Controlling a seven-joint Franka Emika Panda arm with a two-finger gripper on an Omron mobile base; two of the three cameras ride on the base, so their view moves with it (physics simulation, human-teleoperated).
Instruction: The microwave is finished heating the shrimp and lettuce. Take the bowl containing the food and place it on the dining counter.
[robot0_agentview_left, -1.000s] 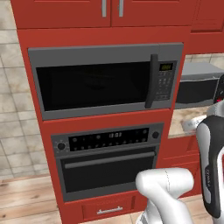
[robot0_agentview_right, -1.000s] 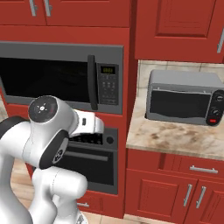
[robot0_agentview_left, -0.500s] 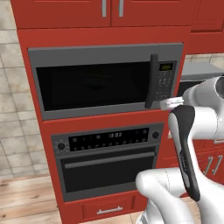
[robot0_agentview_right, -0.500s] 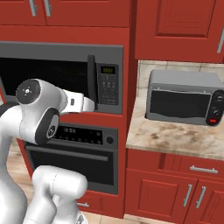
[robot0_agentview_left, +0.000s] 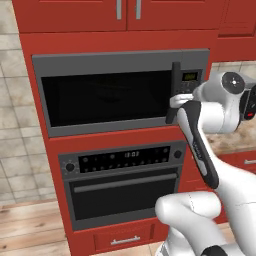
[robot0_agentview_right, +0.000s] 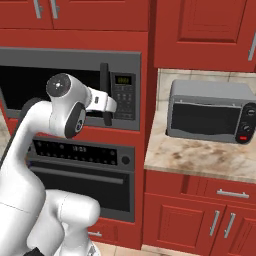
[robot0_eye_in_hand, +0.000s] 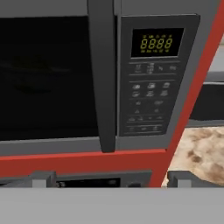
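Microwave (robot0_agentview_left: 120, 92) door shut; hand (robot0_eye_in_hand: 109, 178) spread, empty, just before bar handle (robot0_eye_in_hand: 105, 74).

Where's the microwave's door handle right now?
The handle stands upright between the dark door glass and the button panel, just ahead of the open gripper, above the oven.

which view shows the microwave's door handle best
The hand view: the handle runs close and unobstructed beside the button panel. In the left base view the arm hides its middle; the right base view shows it small, partly behind the hand.
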